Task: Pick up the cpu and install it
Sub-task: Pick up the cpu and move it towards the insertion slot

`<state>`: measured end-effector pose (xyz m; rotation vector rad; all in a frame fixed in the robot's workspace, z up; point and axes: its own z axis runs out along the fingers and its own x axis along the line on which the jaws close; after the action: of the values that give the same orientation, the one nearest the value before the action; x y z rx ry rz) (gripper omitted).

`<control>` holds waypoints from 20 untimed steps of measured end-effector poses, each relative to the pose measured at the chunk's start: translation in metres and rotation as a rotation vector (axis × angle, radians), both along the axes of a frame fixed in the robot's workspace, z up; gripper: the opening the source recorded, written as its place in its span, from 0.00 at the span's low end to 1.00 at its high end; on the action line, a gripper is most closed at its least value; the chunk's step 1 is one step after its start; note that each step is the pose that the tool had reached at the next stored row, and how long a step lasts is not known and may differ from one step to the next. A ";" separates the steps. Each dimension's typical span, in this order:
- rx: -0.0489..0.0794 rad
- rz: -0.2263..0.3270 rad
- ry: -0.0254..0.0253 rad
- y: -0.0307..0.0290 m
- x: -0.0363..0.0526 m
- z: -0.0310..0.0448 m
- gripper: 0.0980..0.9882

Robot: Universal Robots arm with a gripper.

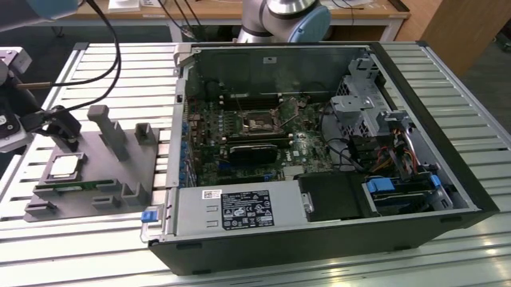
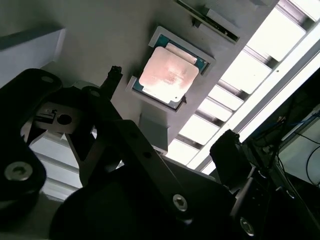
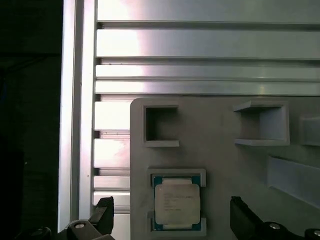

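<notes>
Fingers (image 3: 103, 214) spread apart, gripping nothing. The gripper (image 1: 64, 133) hangs over the grey holder tray (image 1: 96, 167) at the exterior view's left. The cpu (image 1: 66, 167) lies flat in a square recess of that tray — between the fingertips in both wrist views, untouched. Further right stands the open computer case (image 1: 319, 245), its motherboard (image 1: 212, 152) exposed.

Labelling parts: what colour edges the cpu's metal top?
Teal-green on the cpu, best in the first wrist view.
</notes>
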<state>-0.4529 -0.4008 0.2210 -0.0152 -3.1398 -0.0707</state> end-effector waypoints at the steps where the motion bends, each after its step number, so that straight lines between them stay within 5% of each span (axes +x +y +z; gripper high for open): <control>1: 0.000 0.000 0.0000 -0.0001 0.0000 -0.0018 1.00; 14: 0.000 0.011 0.0015 -0.0018 0.0007 -0.0255 0.89; 20: 0.000 0.011 0.0016 -0.0018 0.0008 -0.0335 0.73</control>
<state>-0.4522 -0.4026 0.1874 0.0019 -3.1380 -0.0700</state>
